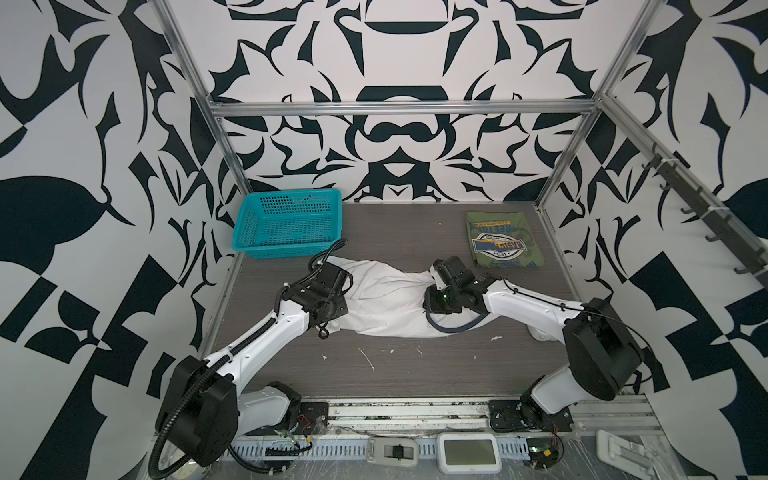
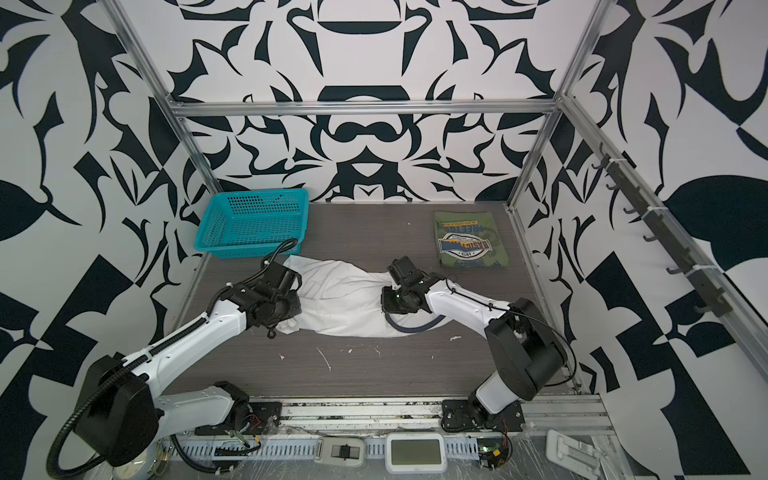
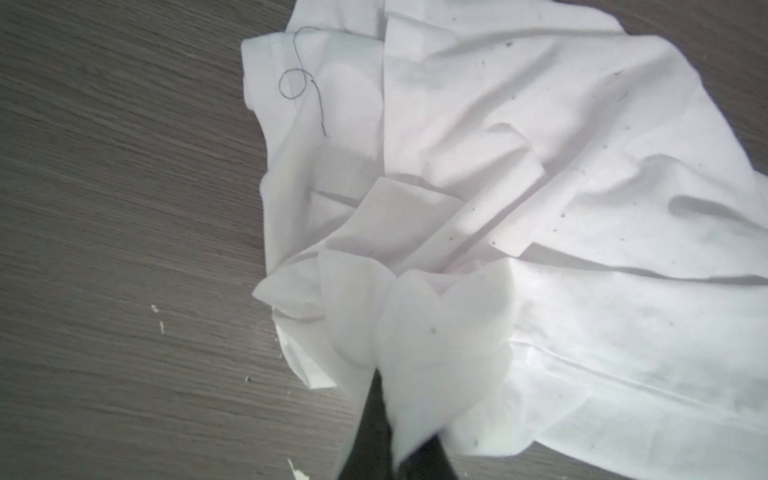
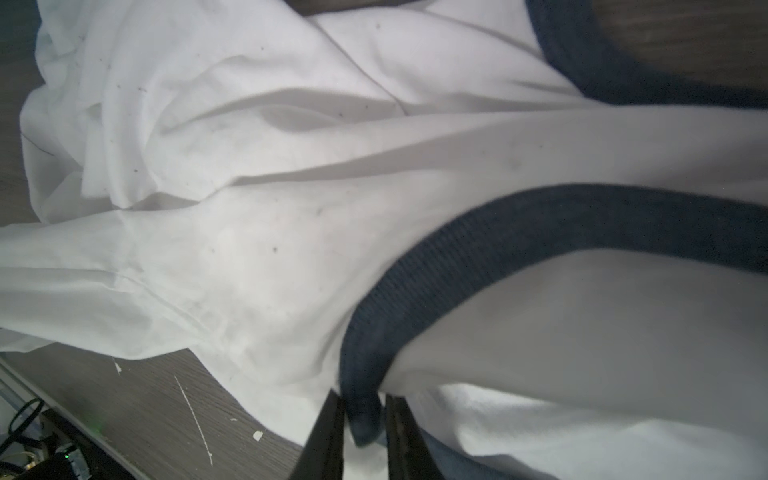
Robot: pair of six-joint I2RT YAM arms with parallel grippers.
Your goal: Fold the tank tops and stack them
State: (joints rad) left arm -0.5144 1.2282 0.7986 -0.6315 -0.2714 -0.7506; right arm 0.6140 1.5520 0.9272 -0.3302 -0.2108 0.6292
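Left wrist view gives me the closest look: the left tool (image 3: 399, 436) is closed completely, and a bunch of the white tank top (image 3: 519, 187) is pinched between its dark fingers. One loose dark thread (image 3: 305, 79) lies on the cloth there. In the right wrist view the right tool (image 4: 363, 419) has its jaws only a little apart. The navy trim (image 4: 540, 216) of the same shirt fills the gap, so I take it as a grip on that trim.

In both top views the front part of the bench (image 1: 415, 374) carries only a few small white flecks (image 1: 368, 359). Behind them, in the middle, the white tank top lies crumpled on the bench, drawn out between the two tools. One loop of its trim hangs toward the front at the right end. Farther back on the right, the olive tank top (image 1: 505, 241) lies folded into a neat rectangle, badge print upward, apart from the white one. At the far left stands the teal basket (image 1: 249, 220); I see nothing inside it.

I judge the step in hand to be spreading the white shirt before folding. The next move, I think, asks both tools to pull apart evenly and lay the cloth flat without twist. After that come the folding and the placing on the olive one.

Count: two tank tops, one of them folded; two tools; one basket; one thread.
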